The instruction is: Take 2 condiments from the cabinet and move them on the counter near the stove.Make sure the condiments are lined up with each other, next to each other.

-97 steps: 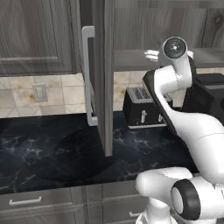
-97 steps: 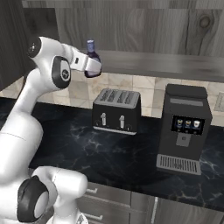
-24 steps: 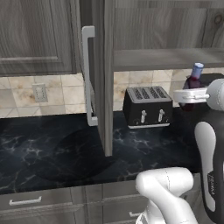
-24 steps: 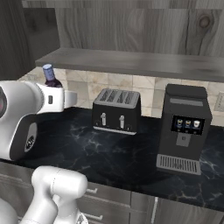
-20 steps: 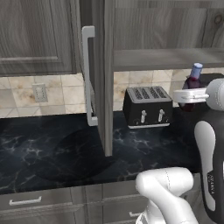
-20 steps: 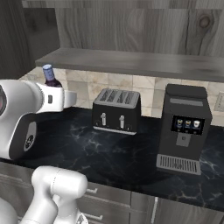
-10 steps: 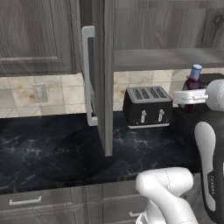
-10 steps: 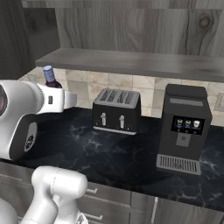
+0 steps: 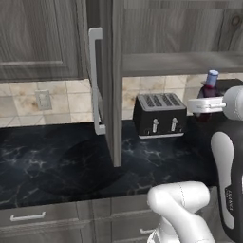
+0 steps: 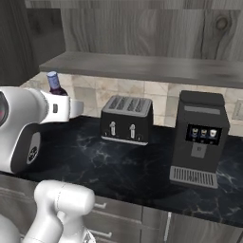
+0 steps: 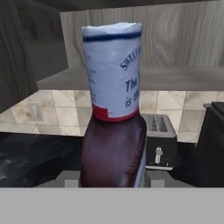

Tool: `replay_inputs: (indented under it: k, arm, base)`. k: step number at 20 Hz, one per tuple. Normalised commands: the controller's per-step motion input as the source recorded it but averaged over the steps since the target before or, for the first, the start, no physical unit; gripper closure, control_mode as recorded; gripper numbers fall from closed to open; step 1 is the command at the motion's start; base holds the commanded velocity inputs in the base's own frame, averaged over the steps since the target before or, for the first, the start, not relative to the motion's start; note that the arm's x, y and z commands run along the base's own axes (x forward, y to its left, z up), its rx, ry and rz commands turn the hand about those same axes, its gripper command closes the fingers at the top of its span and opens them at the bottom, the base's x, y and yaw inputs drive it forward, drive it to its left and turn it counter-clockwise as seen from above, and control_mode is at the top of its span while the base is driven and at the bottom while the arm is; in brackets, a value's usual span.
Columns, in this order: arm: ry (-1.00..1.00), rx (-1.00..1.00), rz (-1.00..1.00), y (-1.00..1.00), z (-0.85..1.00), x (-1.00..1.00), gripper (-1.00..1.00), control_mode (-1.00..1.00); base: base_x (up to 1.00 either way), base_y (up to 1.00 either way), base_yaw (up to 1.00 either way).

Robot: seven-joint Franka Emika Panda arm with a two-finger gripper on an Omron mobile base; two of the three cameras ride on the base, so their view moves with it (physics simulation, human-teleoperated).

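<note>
A condiment, a dark brown bottle (image 11: 113, 131) with a pale blue cap, stands upright in my gripper (image 9: 205, 105), which is shut on its body. The bottle (image 9: 209, 84) hangs in the air to the right of the toaster, well above the black marble counter (image 9: 57, 166). From the right base view the bottle (image 10: 56, 84) rises out of the white hand at the left. The dark grey cabinet (image 9: 114, 71) stands with its door open, and its grey shelf (image 10: 142, 66) lies behind and above the bottle. The stove is out of view.
A black four-slot toaster (image 9: 159, 114) sits at the back of the counter under the shelf. A black coffee machine (image 10: 199, 137) stands to its right. The open door's long silver handle (image 9: 95, 80) juts out at the left. Grey drawers (image 9: 28, 217) run below the counter.
Some seconds ago the hand held the bottle up by the shelf; it has since drawn back toward the base and lower. Over the last second it has barely moved.
</note>
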Motion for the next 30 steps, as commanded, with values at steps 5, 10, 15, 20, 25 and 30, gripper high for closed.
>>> replay_inputs:
  k: [5,10,15,20,25,30]
  arm:
    - [0.0,0.0,0.0,0.0,0.0,0.0,1.0,1.0]
    - [0.0,0.0,0.0,0.0,0.0,0.0,1.0,1.0]
    - [0.0,0.0,0.0,0.0,0.0,0.0,1.0,1.0]
    - [0.0,0.0,0.0,0.0,0.0,0.0,1.0,1.0]
    - [0.0,0.0,0.0,0.0,0.0,0.0,1.0,1.0]
    - [0.0,0.0,0.0,0.0,0.0,0.0,1.0,1.0]
  base:
    - [-0.61,0.18,0.0]
    - [-0.69,0.31,0.0]
    - [-0.61,0.44,0.01]
    - [-0.68,0.63,0.14]
    - [-0.34,0.63,0.3]
    - [-0.14,0.57,0.39]
